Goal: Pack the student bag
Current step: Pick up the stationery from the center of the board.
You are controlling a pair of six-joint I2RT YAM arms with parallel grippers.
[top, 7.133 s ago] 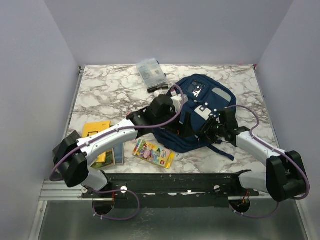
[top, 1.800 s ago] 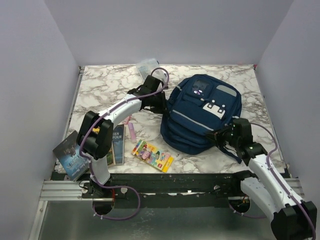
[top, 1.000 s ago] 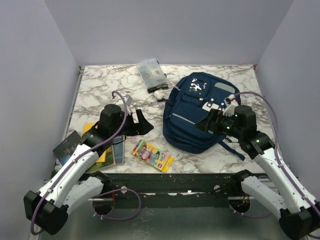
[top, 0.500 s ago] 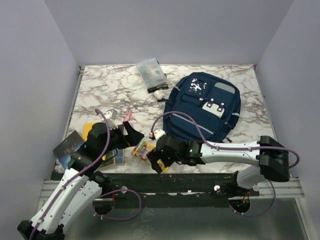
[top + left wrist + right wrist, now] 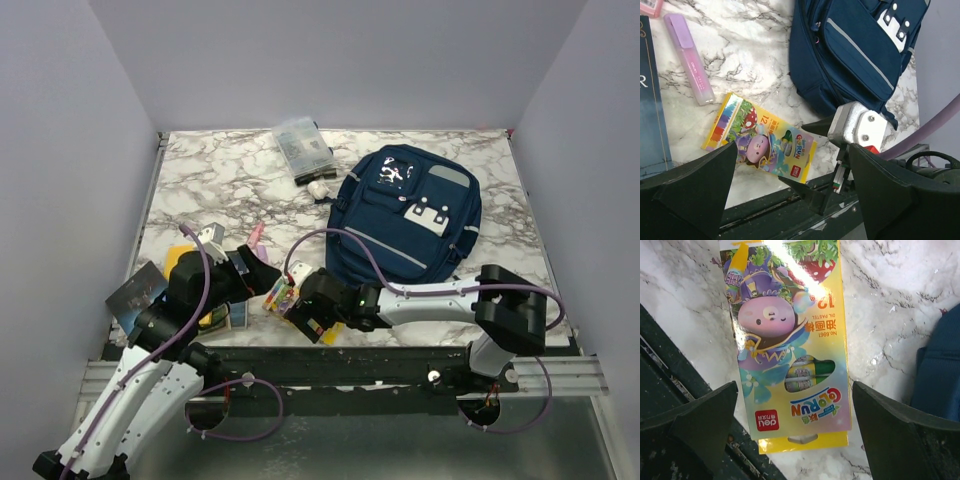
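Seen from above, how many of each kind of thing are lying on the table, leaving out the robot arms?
Backpack: 1
Clear pouch: 1
Books: 3
Oil pastel box: 1
Pink highlighter: 1
Small white item: 1
Total: 8

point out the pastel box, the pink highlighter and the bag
pastel box [image 5: 787, 345], right wrist view, middle of its printed front
highlighter [image 5: 689, 59], left wrist view, middle of its barrel
bag [image 5: 385, 225], top view, blue front fabric
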